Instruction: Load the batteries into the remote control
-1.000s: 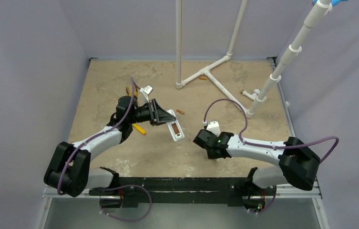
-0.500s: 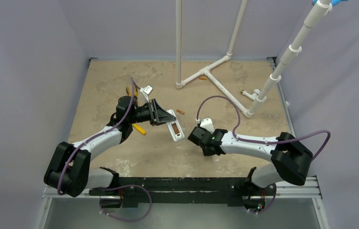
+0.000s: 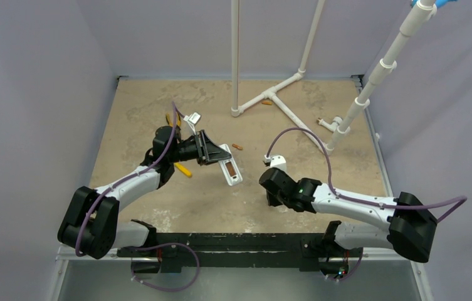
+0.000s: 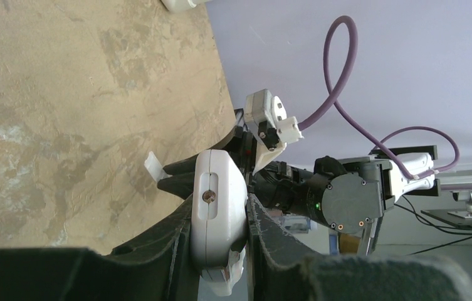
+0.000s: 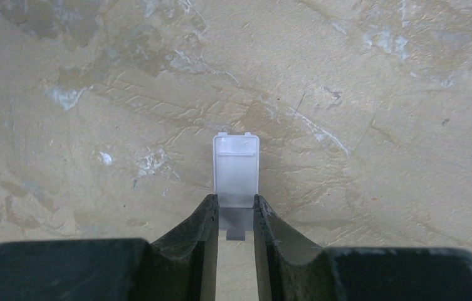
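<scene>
My left gripper (image 3: 213, 152) is shut on the top end of the white remote control (image 3: 230, 170) and holds it tilted above the table, back side up. Two orange-copper batteries lie in its open recess. In the left wrist view the remote (image 4: 219, 197) fills the gap between the fingers (image 4: 177, 238). Two loose batteries lie on the table, one (image 3: 237, 147) beside the remote and one (image 3: 266, 102) far back. My right gripper (image 3: 271, 199) points down at the table, its jaws closed on the sides of the small whitish cover plate (image 5: 236, 170).
Yellow-handled pliers (image 3: 183, 169) lie under the left arm. A white pipe frame (image 3: 271, 94) stands at the back middle, and a second pipe (image 3: 361, 103) leans at the back right. The right wrist view shows bare mottled tabletop (image 5: 377, 157) around the plate.
The right wrist shifted left, then came back right and nearer the front edge, and its elbow swung right. The left arm and remote have not moved.
</scene>
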